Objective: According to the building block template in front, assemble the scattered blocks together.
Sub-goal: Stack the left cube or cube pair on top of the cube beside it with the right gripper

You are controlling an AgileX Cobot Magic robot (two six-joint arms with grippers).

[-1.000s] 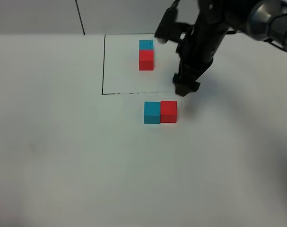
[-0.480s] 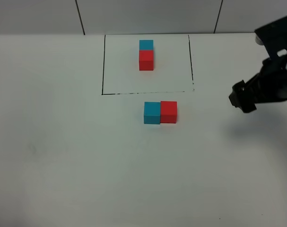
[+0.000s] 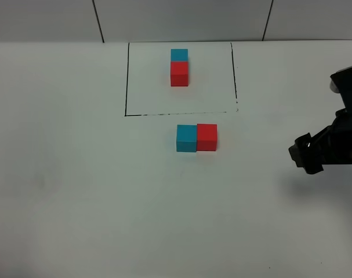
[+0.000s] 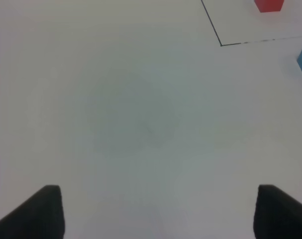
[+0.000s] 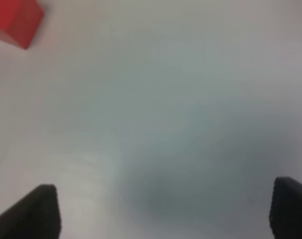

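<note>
Overhead cam: white table (image 3: pixel 77 202) w/ a thin black frame (image 3: pixel 127 81) drawn on it. Inside the frame, nearer its far line, sits the building block template (image 3: pixel 179 66): a cyan cube touching a red one, cyan on the far side.

The scattered blocks lie just outside the frame's near line, approx below its middle. The cyan cube (image 3: pixel 186 138) and red cube (image 3: pixel 207 137) touch side by side, in a row parallel to that line, red toward the frame's right corner. Judged vs the template, the pair is joined but looks turned a quarter.

Handling (a judgement): small matte cubes, prob. light, stiff and not fragile. Flat faces and a dull finish should grip well w/ little slip. Best hold is on two opposite free side faces. The faces where the cubes meet are closed off, so each cube offers only its faces toward and away from the frame, or the pair is pushed as one.

The right claw (image 3: pixel 305 155) hangs well outside the frame's right line, lower than the near line and well apart from the red cube. Its wrist cam shows both finger tips spread wide w/ nothing btwn them; the red cube sits only in a far corner of that view.

The left claw (image 4: pixel 158 214) is not seen overhead. Its wrist cam shows tips wide apart, holding nothing, over bare table. The frame's near corner and the cyan cube's edge are far ahead of it.
</note>
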